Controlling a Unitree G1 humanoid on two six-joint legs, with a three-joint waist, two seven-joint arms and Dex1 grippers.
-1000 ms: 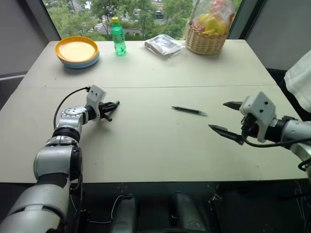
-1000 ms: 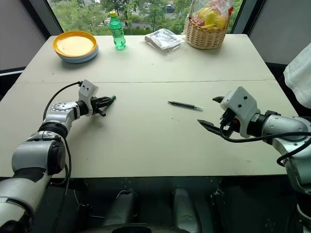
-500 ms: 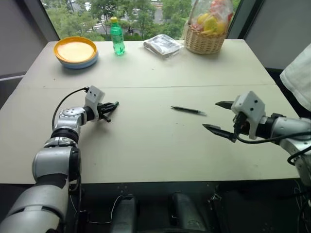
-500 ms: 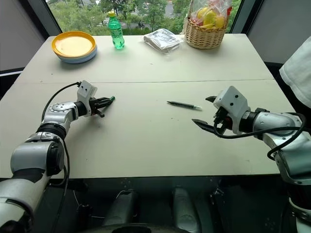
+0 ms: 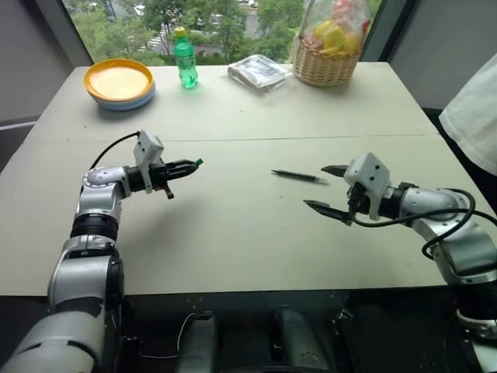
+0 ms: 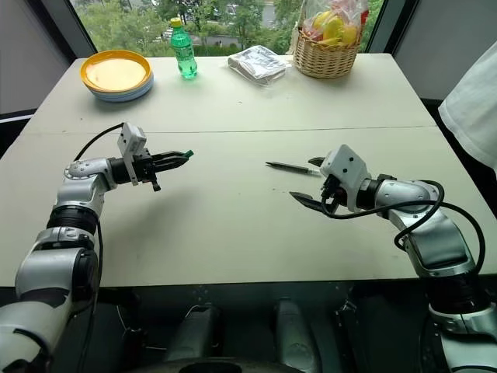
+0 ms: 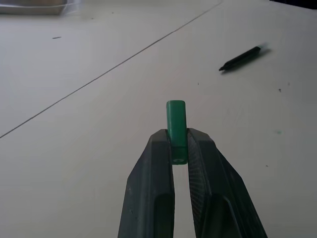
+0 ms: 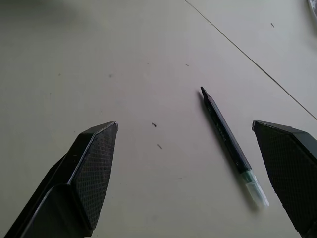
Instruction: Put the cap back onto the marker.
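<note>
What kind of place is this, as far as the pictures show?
Probably an indoor room for robot trials, beside a window with trees outside. A plain table holds everyday props: plates, a bottle and a basket.

Soft daylight from the far window [image 5: 233, 23]; shadows faint, pictures sharp.

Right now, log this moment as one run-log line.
left gripper: shut on cap, held above table | right gripper: open, near marker | marker: lying on table, uncapped
</note>
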